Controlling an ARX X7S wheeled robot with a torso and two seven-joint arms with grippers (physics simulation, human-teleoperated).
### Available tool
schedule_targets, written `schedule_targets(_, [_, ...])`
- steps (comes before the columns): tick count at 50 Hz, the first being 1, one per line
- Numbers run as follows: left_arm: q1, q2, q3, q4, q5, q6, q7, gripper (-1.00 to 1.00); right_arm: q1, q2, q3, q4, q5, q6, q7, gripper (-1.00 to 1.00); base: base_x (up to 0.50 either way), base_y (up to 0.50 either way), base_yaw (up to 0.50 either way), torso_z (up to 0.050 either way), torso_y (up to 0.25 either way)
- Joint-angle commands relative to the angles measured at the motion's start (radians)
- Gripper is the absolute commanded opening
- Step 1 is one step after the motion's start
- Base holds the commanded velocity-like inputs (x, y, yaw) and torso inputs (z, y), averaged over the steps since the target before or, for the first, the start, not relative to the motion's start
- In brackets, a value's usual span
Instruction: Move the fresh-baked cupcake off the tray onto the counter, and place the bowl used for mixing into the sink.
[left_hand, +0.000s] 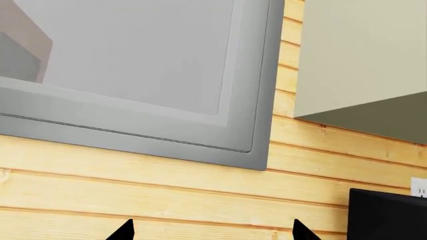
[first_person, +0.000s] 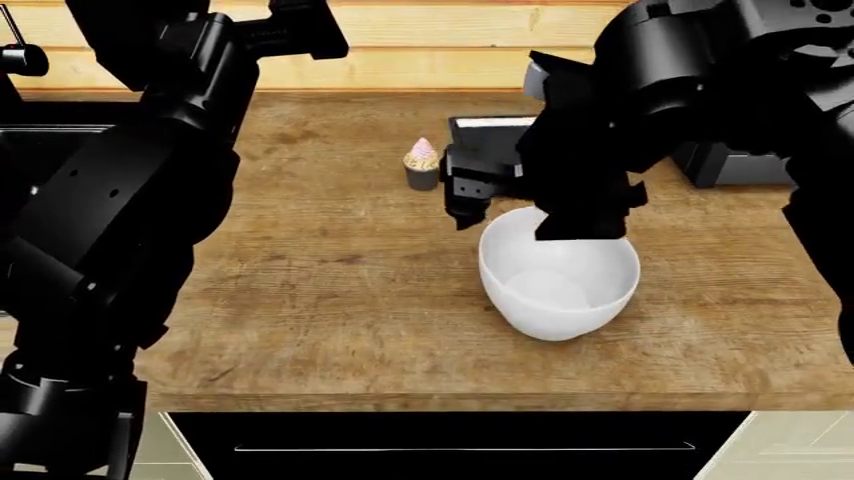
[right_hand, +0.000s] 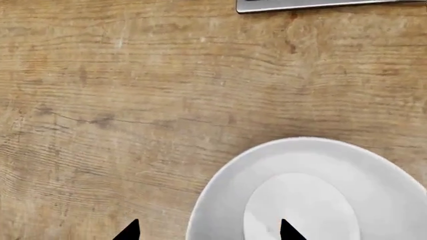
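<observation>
My right gripper (first_person: 467, 212) hangs well above the tabletop (first_person: 320, 290), over the bowl's (first_person: 558, 282) far-left rim. In my right wrist view its two dark fingertips (right_hand: 128, 231) stand well apart, one over bare wood and the other over the bowl's white inside, so the gripper is spread and pinching nothing. The bowl sits upright on the wood, near the front edge. The cupcake (first_person: 422, 164) stands on the tabletop farther back, apart from the bowl, just left of the tray (first_person: 491, 128), of which my arm hides most. The sink (first_person: 40, 140) shows only as a dark patch at far left, I think, behind my left arm. My left gripper (left_hand: 212, 231) is raised toward the plank wall (left_hand: 167, 195) and a grey window frame (left_hand: 133, 130); its tips are spread, holding nothing.
</observation>
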Motion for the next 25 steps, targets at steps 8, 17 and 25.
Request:
schedule_targets(8, [0.004, -0.005, 0.001, 0.003, -0.003, 0.003, -0.003, 1.0, -0.041, -0.011, -0.041, -0.047, 0.088, 0.024, 0.068, 1.0, 0.0, 0.0, 0.0, 0.0, 0.0])
schedule_targets(17, [0.005, -0.007, 0.001, 0.002, -0.006, 0.004, -0.003, 1.0, -0.038, -0.059, -0.042, 0.041, 0.04, 0.089, 0.014, 1.0, 0.0, 0.0, 0.0, 0.0, 0.0])
schedule_targets(25, [0.006, -0.008, 0.003, 0.0, -0.004, 0.005, -0.004, 1.0, -0.052, -0.1, -0.057, 0.145, -0.021, 0.151, -0.045, 1.0, 0.0, 0.0, 0.0, 0.0, 0.0])
